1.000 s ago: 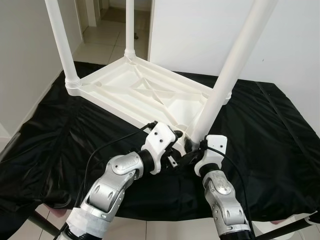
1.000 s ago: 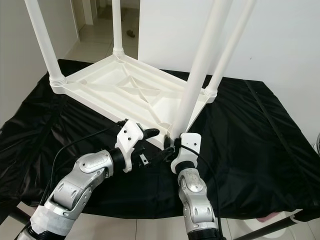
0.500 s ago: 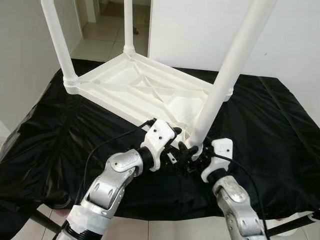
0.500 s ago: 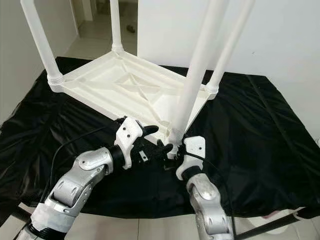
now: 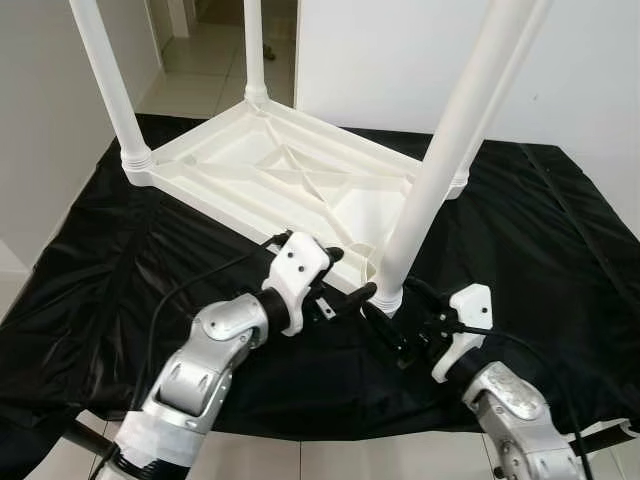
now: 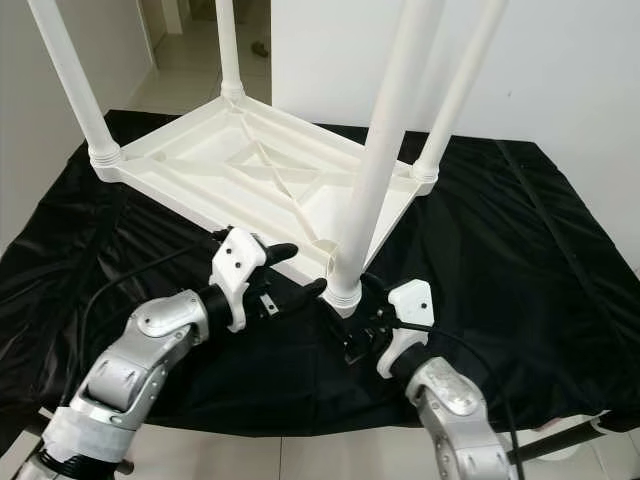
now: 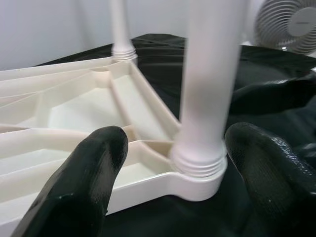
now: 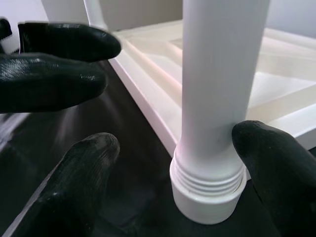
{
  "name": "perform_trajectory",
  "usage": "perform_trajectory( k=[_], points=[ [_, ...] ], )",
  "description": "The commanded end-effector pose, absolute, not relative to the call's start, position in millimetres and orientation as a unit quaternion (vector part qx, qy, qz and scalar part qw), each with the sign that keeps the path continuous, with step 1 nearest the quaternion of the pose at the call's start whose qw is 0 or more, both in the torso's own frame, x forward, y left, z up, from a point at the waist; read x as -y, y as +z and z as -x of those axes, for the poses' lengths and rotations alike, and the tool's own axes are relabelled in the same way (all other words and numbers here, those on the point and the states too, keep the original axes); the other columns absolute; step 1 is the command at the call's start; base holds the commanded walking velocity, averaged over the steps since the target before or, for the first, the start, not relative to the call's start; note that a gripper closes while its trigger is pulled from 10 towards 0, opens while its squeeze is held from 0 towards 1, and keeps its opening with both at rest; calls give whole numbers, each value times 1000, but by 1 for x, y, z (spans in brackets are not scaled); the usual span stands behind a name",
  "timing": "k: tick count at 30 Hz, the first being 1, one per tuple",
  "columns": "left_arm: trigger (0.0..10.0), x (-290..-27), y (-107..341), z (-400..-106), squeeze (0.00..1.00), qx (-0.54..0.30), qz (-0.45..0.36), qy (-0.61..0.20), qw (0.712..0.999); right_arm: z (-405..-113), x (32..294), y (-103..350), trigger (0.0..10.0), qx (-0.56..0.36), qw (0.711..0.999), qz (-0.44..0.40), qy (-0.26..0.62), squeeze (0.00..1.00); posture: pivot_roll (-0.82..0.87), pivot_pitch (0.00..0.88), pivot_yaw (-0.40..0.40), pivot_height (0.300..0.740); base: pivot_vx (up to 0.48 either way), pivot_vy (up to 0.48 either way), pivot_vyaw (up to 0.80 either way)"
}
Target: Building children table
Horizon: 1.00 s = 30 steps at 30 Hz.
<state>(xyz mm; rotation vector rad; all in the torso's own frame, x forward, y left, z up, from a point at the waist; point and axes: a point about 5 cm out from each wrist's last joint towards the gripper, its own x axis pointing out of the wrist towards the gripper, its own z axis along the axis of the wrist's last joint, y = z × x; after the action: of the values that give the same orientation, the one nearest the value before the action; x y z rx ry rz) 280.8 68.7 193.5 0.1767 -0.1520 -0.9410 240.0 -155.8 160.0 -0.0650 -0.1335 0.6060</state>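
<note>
Both grippers flank the near leg of the upturned white table, fingers spread, holding nothing.

The table (image 5: 290,180) lies top-down on the black cloth (image 5: 100,270). Its hollow moulded plastic looks light, stiff and smooth. The round leg (image 5: 430,190) seems slippery, so the ribbed collar at its base looks the best place to grip. Left gripper (image 5: 345,285) and right gripper (image 5: 392,322) stand open beside that collar.
</note>
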Motion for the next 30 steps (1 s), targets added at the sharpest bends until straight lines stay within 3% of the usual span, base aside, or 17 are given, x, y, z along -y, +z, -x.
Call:
perform_trajectory(
  k=[1, 11, 12, 19, 26, 30],
  points=[
    [10000, -74, 193, -281, 0, 70, -77, -436, 894, -240, 163, 162, 10000, 62, 954, 34, 292, 0, -33, 99, -44, 740, 0, 0, 0],
    [10000, -83, 193, -283, 0, 72, -86, -422, 900, -242, 175, 161, 10000, 52, 955, 42, 290, 0, -22, 67, -47, 740, 0, 0, 0],
    [10000, -87, 194, -284, 0, 72, -91, -419, 900, -244, 187, 162, 10000, 44, 954, 51, 292, 0, -23, 63, -48, 740, 0, 0, 0],
    [10000, -89, 194, -284, 0, 75, -99, -417, 900, -251, 203, 161, 10000, 31, 953, 72, 293, 0, -20, 44, -58, 740, 0, 0, 0],
    [10000, -91, 195, -283, 0, 78, -100, -411, 903, -253, 204, 162, 10000, 31, 952, 73, 295, 0, -10, 43, -71, 740, 0, 0, 0],
    [10000, -93, 194, -282, 0, 77, -101, -408, 904, -252, 203, 161, 10000, 15, 936, 80, 343, 0, -8, 47, -73, 740, 0, 0, 0]
  ],
)
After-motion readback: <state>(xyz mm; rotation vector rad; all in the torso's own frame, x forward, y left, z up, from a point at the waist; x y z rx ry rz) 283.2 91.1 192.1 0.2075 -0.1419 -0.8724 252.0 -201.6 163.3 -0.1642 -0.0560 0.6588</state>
